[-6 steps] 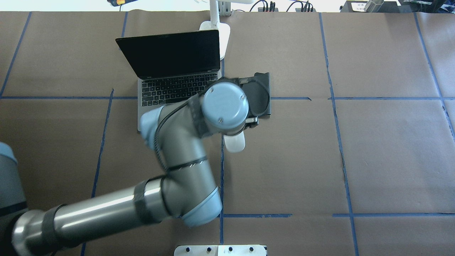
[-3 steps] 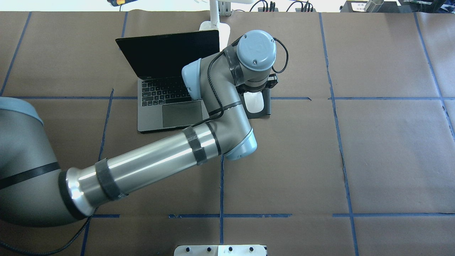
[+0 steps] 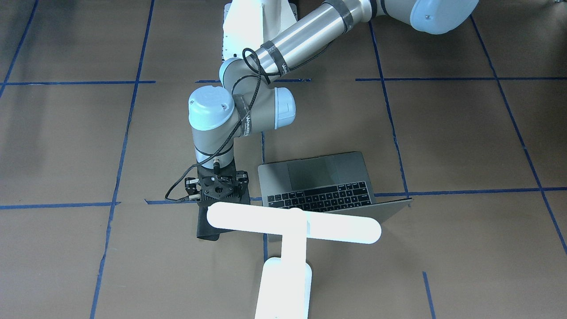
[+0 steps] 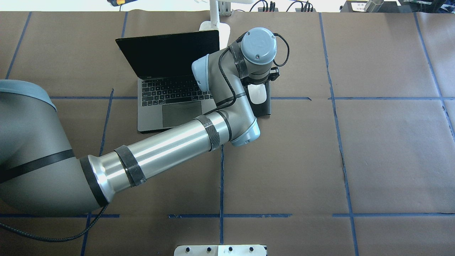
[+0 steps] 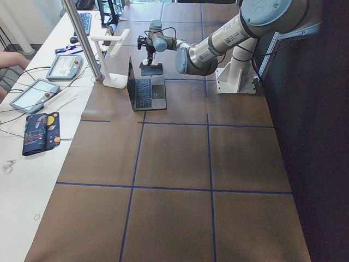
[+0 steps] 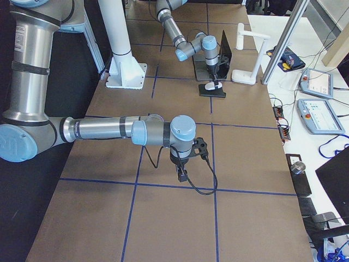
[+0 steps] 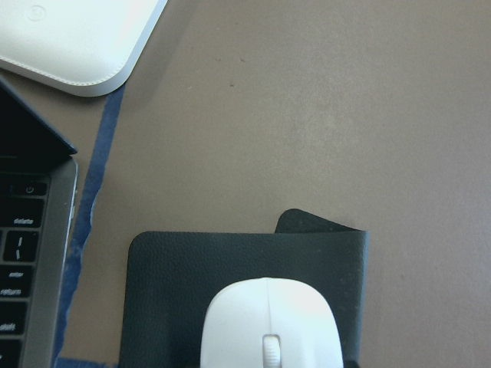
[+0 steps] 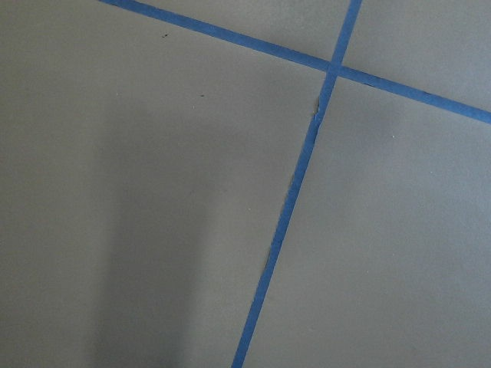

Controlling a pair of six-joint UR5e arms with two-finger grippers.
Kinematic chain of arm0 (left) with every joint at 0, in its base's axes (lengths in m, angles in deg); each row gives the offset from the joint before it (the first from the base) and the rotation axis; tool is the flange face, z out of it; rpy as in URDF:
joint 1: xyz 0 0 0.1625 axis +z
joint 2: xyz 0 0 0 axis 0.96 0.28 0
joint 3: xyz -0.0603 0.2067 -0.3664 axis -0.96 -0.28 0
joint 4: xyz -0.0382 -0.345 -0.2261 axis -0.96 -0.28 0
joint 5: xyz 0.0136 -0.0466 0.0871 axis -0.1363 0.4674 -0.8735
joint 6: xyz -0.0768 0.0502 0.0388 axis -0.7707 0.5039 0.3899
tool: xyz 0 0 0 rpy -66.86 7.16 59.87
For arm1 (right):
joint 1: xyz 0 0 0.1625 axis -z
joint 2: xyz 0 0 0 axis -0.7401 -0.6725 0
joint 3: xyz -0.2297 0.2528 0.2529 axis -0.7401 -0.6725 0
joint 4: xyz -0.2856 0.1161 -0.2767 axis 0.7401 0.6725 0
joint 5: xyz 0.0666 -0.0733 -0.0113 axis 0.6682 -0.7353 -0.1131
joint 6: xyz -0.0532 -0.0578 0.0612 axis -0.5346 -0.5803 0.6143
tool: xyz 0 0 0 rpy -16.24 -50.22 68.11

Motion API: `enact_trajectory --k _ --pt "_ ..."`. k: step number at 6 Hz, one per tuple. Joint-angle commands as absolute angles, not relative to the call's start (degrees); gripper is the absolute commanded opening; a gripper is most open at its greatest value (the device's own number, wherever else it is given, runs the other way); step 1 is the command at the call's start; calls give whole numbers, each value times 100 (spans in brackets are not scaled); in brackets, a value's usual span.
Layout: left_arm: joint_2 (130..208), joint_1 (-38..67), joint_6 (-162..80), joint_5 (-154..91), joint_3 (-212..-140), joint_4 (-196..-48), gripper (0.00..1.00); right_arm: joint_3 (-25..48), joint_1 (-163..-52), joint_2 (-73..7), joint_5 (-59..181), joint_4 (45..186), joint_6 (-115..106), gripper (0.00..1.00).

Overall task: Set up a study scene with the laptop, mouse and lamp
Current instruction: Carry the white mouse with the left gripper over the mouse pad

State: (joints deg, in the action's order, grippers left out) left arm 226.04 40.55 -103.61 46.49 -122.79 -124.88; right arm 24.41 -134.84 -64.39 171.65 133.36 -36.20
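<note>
- Along the far edge of the counter, left of its middle, the laptop (image 4: 167,103) stands open. Its dark screen and keyboard face the robot's side, which reads as the seat of the study scene.
- The lamp (image 3: 294,235) stands at that same far edge, just behind the laptop's right rear corner. Its bar head reaches across above the lid, probably to light the keys.
- The mouse (image 4: 257,94) sits on the black pad (image 4: 262,110) just beside the laptop's right side, where a right hand would fall. Whether it fully rests on the pad I cannot tell.
- The left gripper (image 3: 219,192) hangs straight down over the mouse's far end. Its fingers pinch the mouse.
- The right gripper (image 6: 182,166) points down over bare surface toward the counter's right end, well apart from everything. I cannot tell how its fingers stand.
- The counter is covered in brown paper (image 4: 373,160) crossed by blue tape (image 4: 341,142) in a grid.
- A white pedestal (image 6: 122,65) carries the arms at the near edge.
- A side bench (image 5: 32,164) beyond the far edge holds teach pendants (image 5: 62,65) and cables.
</note>
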Motion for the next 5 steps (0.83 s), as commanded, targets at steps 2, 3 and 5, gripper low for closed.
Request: enact_trajectory --k 2,3,5 --pt "22699 3982 -10270 4767 -12197 -12560 100 2426 -13484 -6439 17170 13329 -3621 100" --pt "22700 3868 -10218 5142 -12301 -12551 100 2426 -13475 -6439 17170 13329 -3620 100" --pt "22551 3849 -10156 5618 -12880 -12272 100 2426 -13475 -6439 17161 13329 -3620 100"
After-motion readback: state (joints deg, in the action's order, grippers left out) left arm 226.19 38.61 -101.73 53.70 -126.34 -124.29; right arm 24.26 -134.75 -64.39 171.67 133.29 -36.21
